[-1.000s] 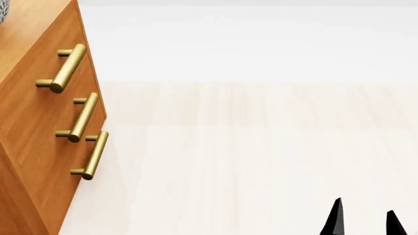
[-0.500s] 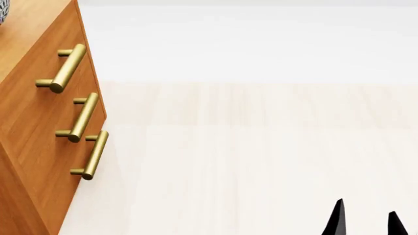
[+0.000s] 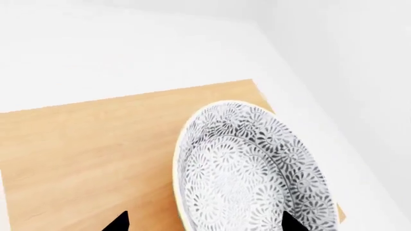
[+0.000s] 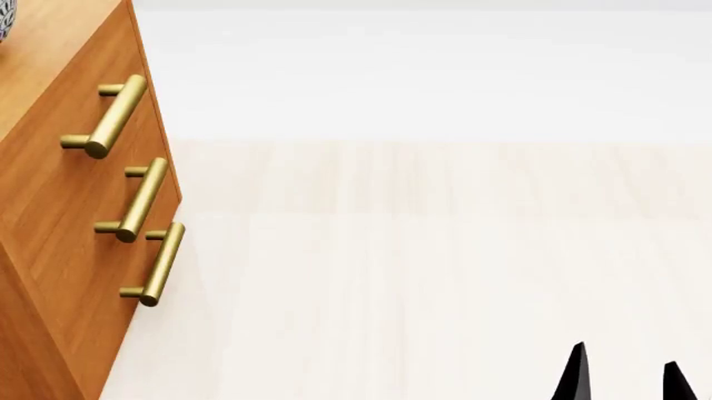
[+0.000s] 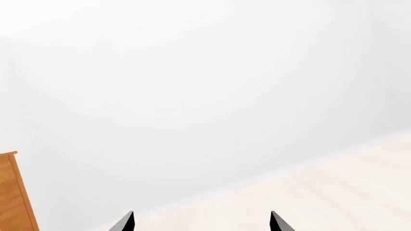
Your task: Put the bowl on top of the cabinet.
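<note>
Since one second ago, only the right hand [image 4: 624, 382] has shifted in the head view: its two dark fingertips sit slightly lower at the bottom edge. Cabinet and floor are unchanged.

Bowl [image 3: 253, 168]: sits on the cabinet's [image 3: 90, 154] lighter wood top, near a corner of that top, as the left wrist view shows. Grey floral pattern covers the inside; pale rim visible. In the head view only a sliver of the bowl [image 4: 6, 21] shows at the upper left edge, on the cabinet top.

Left hand [image 3: 204, 223]: spread wide, two dark fingertips at the frame's edge, one over bare wood, the other over the bowl's far side. Whether either tip touches the bowl cannot be told. Nothing appears clamped between them.

Right hand, wrist view [image 5: 201, 221]: spread wide, holding nothing, pointing at a plain white wall and pale floor [image 5: 334, 187]; a strip of the cabinet [image 5: 11, 192] shows at the frame's side.

Cabinet front [image 4: 56, 217]: orange-brown, three brass bar handles [image 4: 109, 117] in a row down the drawer fronts. Pale wood floor [image 4: 445, 267] beside it.
</note>
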Motion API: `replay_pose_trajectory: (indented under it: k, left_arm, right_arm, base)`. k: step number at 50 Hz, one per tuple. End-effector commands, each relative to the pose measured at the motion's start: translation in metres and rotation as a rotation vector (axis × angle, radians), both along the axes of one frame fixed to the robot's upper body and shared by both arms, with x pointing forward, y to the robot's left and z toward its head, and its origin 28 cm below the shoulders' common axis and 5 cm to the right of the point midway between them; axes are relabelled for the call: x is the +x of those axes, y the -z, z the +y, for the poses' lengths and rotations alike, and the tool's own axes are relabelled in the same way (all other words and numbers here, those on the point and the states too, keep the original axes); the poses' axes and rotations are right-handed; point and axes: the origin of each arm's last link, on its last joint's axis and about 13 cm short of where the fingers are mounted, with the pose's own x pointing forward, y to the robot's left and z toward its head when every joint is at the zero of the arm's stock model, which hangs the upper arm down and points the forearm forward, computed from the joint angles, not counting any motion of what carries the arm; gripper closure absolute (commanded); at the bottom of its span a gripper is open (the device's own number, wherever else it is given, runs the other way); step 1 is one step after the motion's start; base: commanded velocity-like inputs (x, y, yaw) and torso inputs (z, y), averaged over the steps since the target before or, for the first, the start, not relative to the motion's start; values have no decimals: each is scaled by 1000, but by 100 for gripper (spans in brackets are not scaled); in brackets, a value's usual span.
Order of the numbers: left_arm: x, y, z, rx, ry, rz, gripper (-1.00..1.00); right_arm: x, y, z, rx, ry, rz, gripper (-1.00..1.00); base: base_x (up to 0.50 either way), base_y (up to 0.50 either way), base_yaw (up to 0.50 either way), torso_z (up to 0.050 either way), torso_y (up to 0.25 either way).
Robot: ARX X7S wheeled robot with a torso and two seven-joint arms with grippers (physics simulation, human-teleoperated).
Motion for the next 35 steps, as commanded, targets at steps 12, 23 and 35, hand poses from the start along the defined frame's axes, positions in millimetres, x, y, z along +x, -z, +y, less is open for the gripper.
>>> replay_pose_trajectory:
  k: [12, 23, 35]
  left_arm:
    - [-7, -19, -19, 237, -23, -13, -100]
    - [-7, -23, -33, 366, -31, -31, -100]
    - [-9, -30, -53, 508, -17, -57, -100]
  right_arm:
    - [-7, -3, 2, -6, -16, -24, -100]
    - [-6, -3, 2, -9, -16, -23, -100]
    - [-6, -3, 3, -11, -15, -25, -100]
  base:
    - [0, 0, 0, 0, 0]
    - [0, 0, 0, 0, 0]
    - [0, 0, 0, 0, 0]
